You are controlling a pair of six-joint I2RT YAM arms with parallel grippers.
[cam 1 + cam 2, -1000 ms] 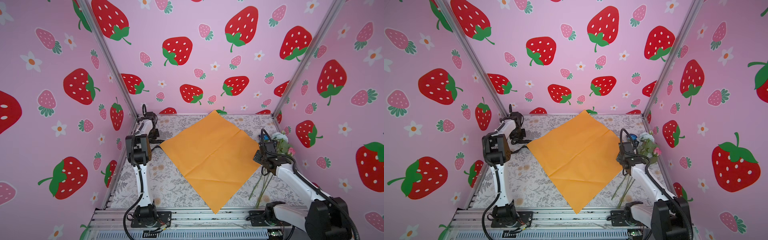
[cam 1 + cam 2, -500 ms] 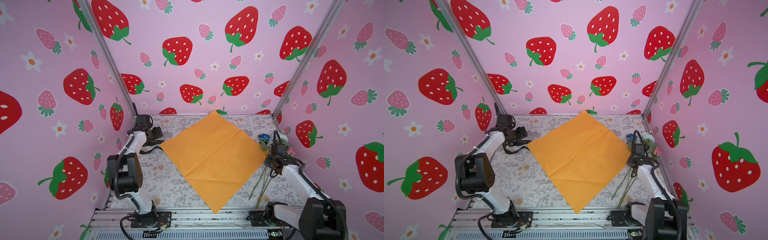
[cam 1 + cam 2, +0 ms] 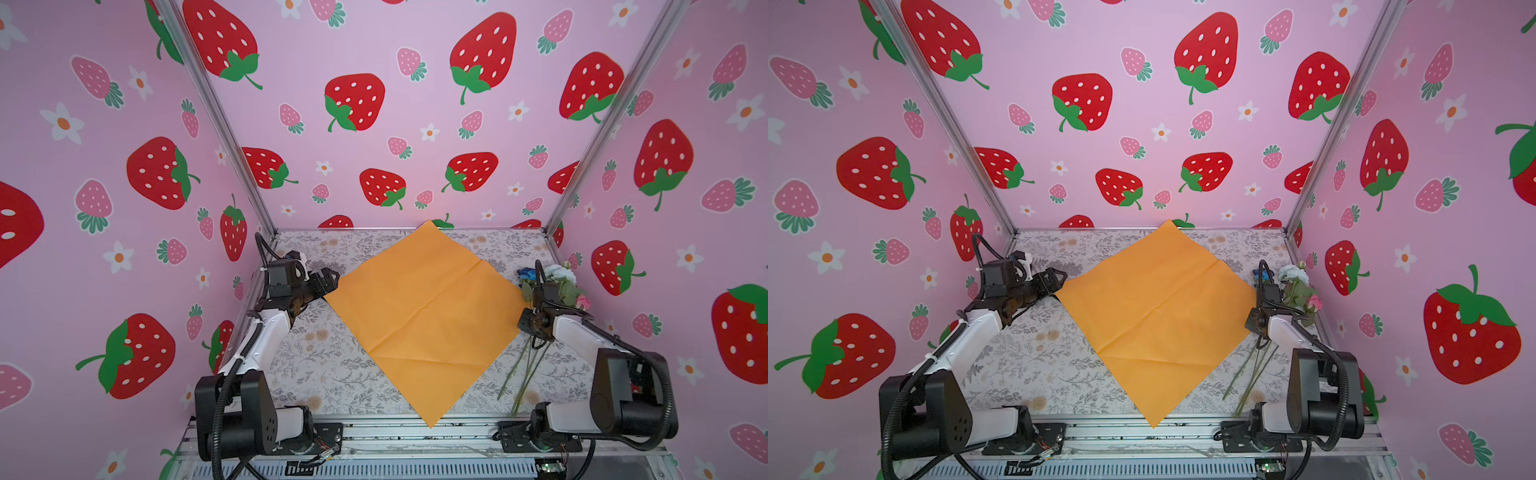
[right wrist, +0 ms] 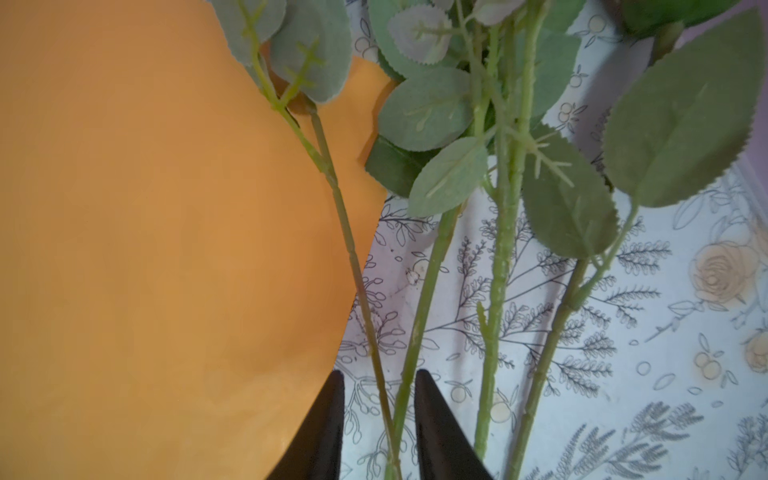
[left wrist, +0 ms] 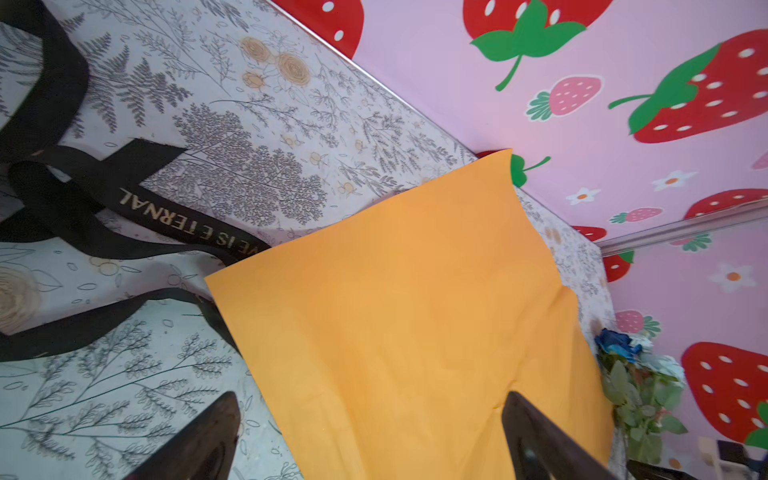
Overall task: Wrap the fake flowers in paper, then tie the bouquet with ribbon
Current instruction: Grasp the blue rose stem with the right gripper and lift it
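The bouquet of fake flowers (image 3: 557, 278) (image 3: 1293, 286) lies along the table's right side, blooms toward the back and thin stems (image 3: 525, 374) toward the front. An orange paper (image 3: 419, 316) (image 3: 1154, 320) lies flat in the middle. My right gripper (image 4: 379, 376) is down over the stems. Its jaws are narrowly apart, with two stems (image 4: 415, 324) between them and a small gap left; the other stems lie outside. My left gripper (image 3: 328, 276) (image 5: 370, 399) hangs wide open and empty at the paper's left corner. In both top views the right wrist hides its fingers.
A long black ribbon (image 5: 174, 220) with pale lettering lies looped on the floral table cover (image 3: 324, 365) at the back left, one end tucked under the paper's edge (image 5: 232, 282). Pink strawberry walls (image 3: 415, 124) close in three sides. Both arm bases (image 3: 249, 424) stand at the front.
My left gripper let go and opened wide, and it rose by the paper's left corner. My right gripper moved right and down onto the stems, its jaws narrowing.
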